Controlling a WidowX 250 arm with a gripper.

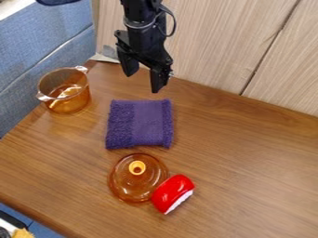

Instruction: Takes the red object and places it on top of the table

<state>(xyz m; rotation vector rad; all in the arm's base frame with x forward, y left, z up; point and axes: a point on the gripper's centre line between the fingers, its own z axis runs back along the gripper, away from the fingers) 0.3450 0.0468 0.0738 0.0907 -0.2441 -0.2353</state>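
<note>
So the black gripper [144, 82] is hanging over the wall side of the purple cloth [144, 124], which I'm using as my landmark here. Its two fingers are spread wide with nothing between them, and they're pointing down.

The cloth itself is flat on the wooden table [248, 153], with a shaggier strip down each side. Going by the camera's left and right, the amber see-through pot [67, 103] is up and left of the cloth, well apart from it. It's upright, no lid on, with a little handle on each side.

Just below the cloth, on the camera side, there's an amber lid [129, 187] with its yellowish knob [137, 168] facing up. The red object [172, 191] is past the cloth too, down and a bit right, right up against the lid's lower right edge. It's tilted over with a white face showing. Can't tell if it's sitting partly on the lid's rim or just leaning there, tbh.

Further out, a pale wood-grain wall [223, 42] stands behind the cloth, and a blue padded panel [43, 51] is off beyond the pot.
</note>
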